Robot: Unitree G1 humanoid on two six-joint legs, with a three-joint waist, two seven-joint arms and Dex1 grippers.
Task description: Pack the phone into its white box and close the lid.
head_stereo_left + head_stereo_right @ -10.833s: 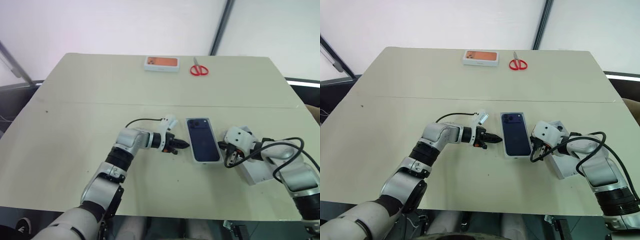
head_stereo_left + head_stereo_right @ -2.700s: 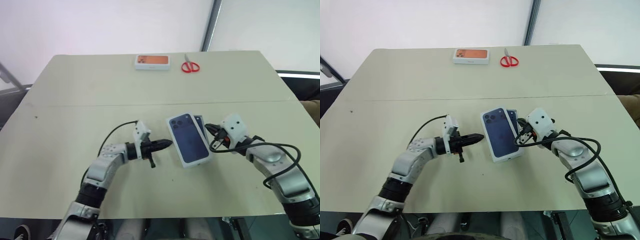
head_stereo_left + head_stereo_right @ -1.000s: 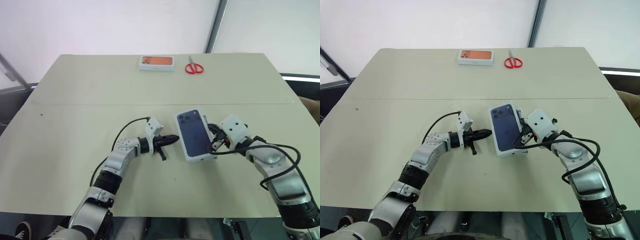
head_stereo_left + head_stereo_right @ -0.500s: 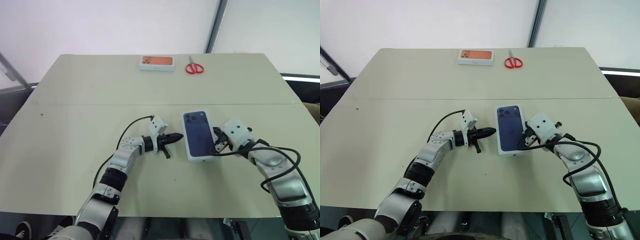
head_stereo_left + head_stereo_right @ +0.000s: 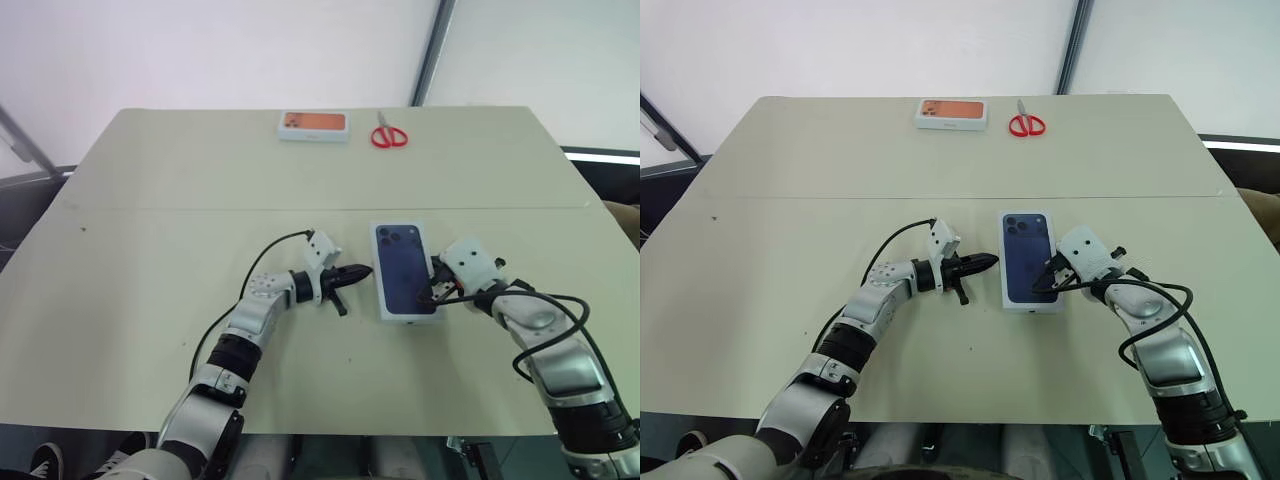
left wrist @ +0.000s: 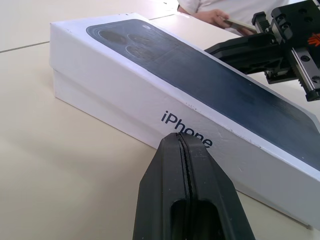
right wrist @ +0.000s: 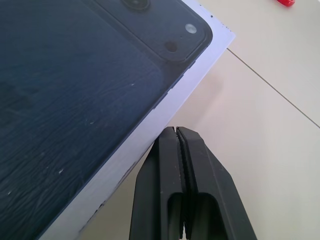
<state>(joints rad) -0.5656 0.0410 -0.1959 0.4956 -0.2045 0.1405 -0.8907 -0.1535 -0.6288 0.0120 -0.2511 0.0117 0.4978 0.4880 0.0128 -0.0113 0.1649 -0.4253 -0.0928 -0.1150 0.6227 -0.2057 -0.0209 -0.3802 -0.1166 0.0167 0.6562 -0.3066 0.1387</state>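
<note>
Beige table (image 5: 150, 250), seam across, white wall behind. Lid (image 5: 405, 270) with navy phone print sits on the white box, centre-right. Left gripper (image 5: 362, 271) and right gripper (image 5: 428, 296) both closed, empty, flanking it. Orange-topped box (image 5: 314, 126) and scissors (image 5: 388, 136) at far edge.

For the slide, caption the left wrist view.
Shut left gripper at the lid's "iPhone" side wall, lid tilted over the white box, right gripper opposite.

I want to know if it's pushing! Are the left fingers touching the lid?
Cannot tell. In the left wrist view the shut fingers overlap the lid wall, hiding any gap.
</note>
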